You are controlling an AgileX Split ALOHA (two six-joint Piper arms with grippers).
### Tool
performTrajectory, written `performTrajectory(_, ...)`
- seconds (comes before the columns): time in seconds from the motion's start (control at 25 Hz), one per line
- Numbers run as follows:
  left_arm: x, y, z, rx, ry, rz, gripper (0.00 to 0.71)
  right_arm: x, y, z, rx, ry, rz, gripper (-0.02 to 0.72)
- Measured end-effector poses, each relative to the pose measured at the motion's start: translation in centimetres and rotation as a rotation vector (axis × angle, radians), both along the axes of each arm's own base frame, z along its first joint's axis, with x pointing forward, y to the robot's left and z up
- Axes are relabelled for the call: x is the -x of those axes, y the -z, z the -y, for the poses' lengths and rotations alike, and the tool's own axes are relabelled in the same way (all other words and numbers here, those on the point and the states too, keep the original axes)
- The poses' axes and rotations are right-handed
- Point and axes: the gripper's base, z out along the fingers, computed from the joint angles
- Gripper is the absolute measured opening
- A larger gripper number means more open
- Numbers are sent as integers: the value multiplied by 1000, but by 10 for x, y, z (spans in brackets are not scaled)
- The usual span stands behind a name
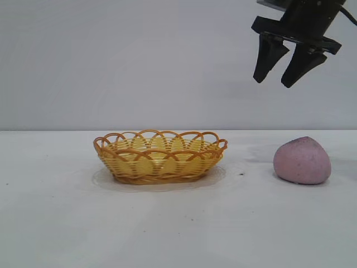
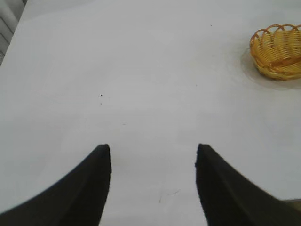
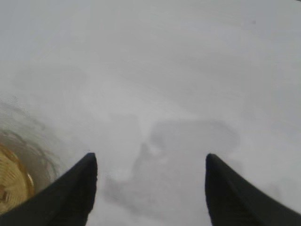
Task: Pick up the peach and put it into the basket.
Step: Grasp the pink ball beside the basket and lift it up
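The pink-mauve peach (image 1: 302, 161) lies on the white table at the right. The yellow basket (image 1: 160, 157) with an orange looped rim stands at the table's middle, empty; it also shows in the left wrist view (image 2: 278, 52) and at the edge of the right wrist view (image 3: 11, 183). My right gripper (image 1: 273, 81) hangs open and empty high above the table, above and slightly left of the peach. In its own view (image 3: 150, 162) only bare table lies between the fingers. My left gripper (image 2: 153, 153) is open and empty over bare table, out of the exterior view.
The white table (image 1: 56, 223) stretches wide around the basket and peach. A plain grey wall (image 1: 111, 56) stands behind. A faint ring mark surrounds the basket's base.
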Motion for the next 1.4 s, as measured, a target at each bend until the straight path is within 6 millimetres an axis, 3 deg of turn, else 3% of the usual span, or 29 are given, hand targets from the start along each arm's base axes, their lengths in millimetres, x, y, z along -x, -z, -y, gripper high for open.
performTrajectory(0.56, 0, 0, 0, 0, 0, 0, 393, 20, 10, 10, 129, -6, -247, 472)
performTrajectory(0.6, 0, 0, 0, 0, 0, 0, 393, 22, 11, 11, 130, -3, -265, 427)
performTrajectory(0.68, 0, 0, 0, 0, 0, 0, 393, 26, 11, 11, 131, -3, -310, 417)
performTrajectory(0.72, 0, 0, 0, 0, 0, 0, 393, 28, 11, 10, 133, -10, -330, 368)
performTrajectory(0.76, 0, 0, 0, 0, 0, 0, 393, 30, 12, 9, 136, -18, -354, 344)
performTrajectory(1.2, 0, 0, 0, 0, 0, 0, 393, 49, 15, -28, 263, 10, -443, 358)
performTrajectory(1.4, 0, 0, 0, 0, 0, 0, 393, 46, 40, -31, 290, 15, -510, 358)
